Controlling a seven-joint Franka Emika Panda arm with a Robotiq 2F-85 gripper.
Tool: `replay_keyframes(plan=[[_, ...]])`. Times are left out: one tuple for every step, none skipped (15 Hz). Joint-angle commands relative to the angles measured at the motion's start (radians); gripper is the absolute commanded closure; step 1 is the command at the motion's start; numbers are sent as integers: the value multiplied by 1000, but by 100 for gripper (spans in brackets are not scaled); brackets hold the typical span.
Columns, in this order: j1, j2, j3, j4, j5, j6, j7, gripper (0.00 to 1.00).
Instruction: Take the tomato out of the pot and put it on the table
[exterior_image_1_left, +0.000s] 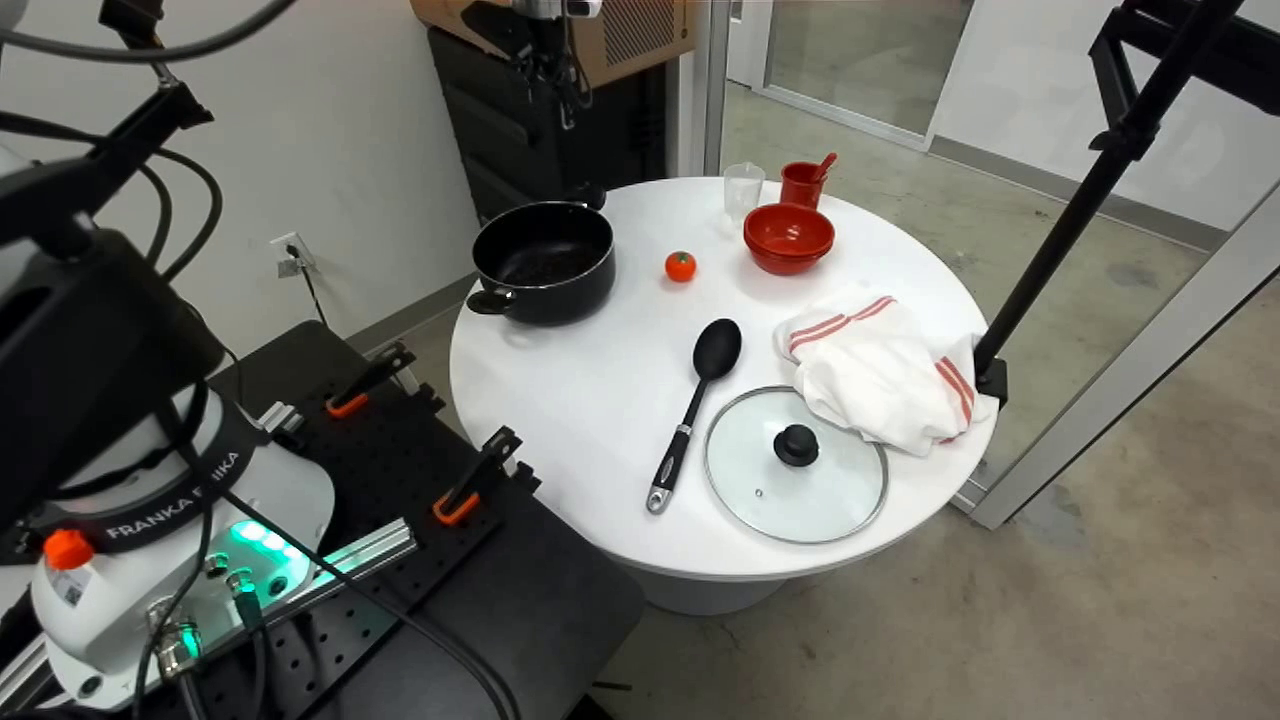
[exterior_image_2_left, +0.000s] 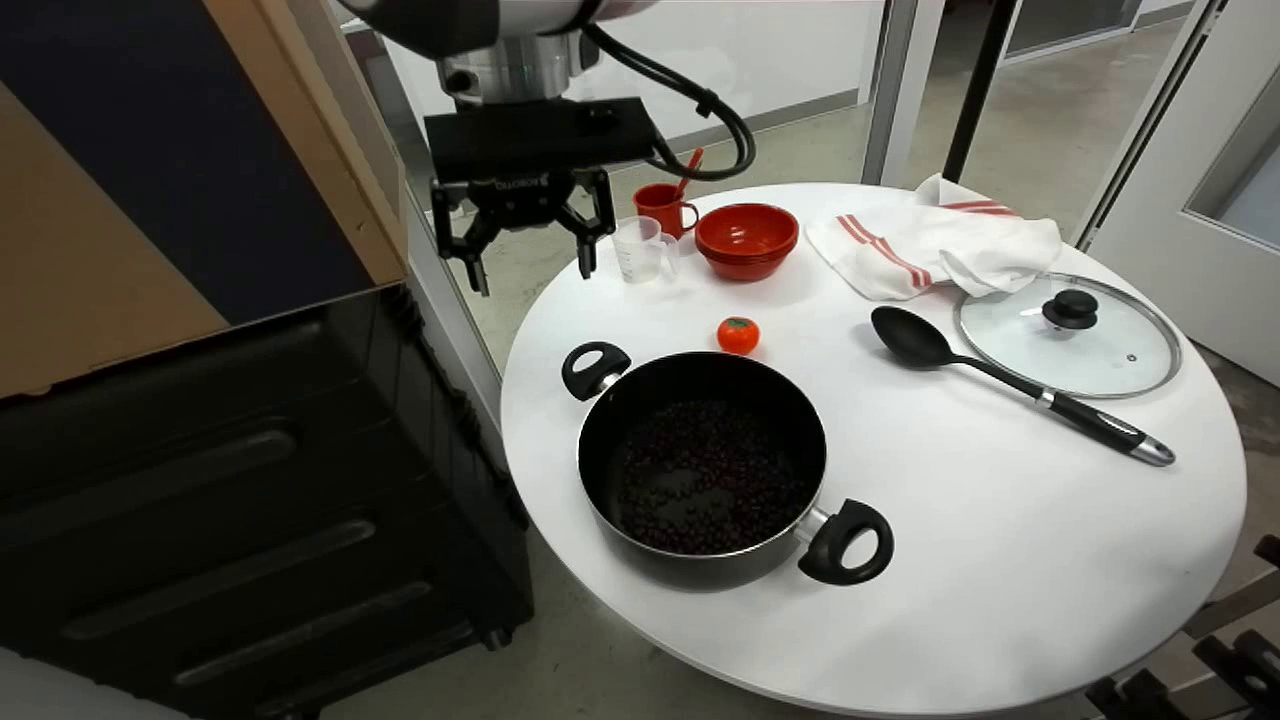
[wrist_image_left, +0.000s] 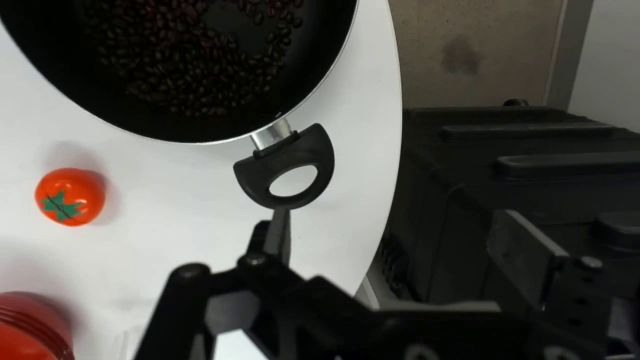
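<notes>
The tomato (exterior_image_1_left: 680, 267) is a small red-orange ball with a green leaf mark. It sits on the white table (exterior_image_1_left: 590, 400), outside the pot, in both exterior views (exterior_image_2_left: 738, 337) and the wrist view (wrist_image_left: 70, 197). The black pot (exterior_image_1_left: 570, 298) stands on the table near its edge, beside the tomato. In an exterior view the pot (exterior_image_2_left: 690, 570) holds many dark beans, which also show in the wrist view. My gripper (exterior_image_2_left: 532, 276) is open and empty, raised above and beyond the table's edge near a pot handle. In the wrist view its fingers (wrist_image_left: 395, 225) are wide apart.
Red bowls (exterior_image_1_left: 788, 235), a red cup (exterior_image_1_left: 801, 185) and a clear measuring cup (exterior_image_1_left: 743, 188) stand near the tomato. A black spoon (exterior_image_1_left: 700, 400), a glass lid (exterior_image_1_left: 790, 500) and a white towel (exterior_image_1_left: 870, 370) lie farther off. A black cabinet (exterior_image_2_left: 400, 480) stands beside the table.
</notes>
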Motion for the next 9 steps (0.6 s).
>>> replay_keyframes(plan=[[34, -58, -18, 14, -39, -80, -36, 0], [41, -66, -19, 15, -52, -86, -41, 0], [45, -74, -18, 15, -60, -86, -42, 0], [34, -52, -10, 16, -33, -58, -22, 0], [39, -60, -10, 17, -39, -62, -23, 0], [41, -65, -10, 15, -42, -64, -25, 0], [42, -66, -10, 15, -43, -65, -27, 0], [42, -66, -11, 14, -43, -65, -29, 0], [41, -66, -12, 14, -44, -65, -30, 0]])
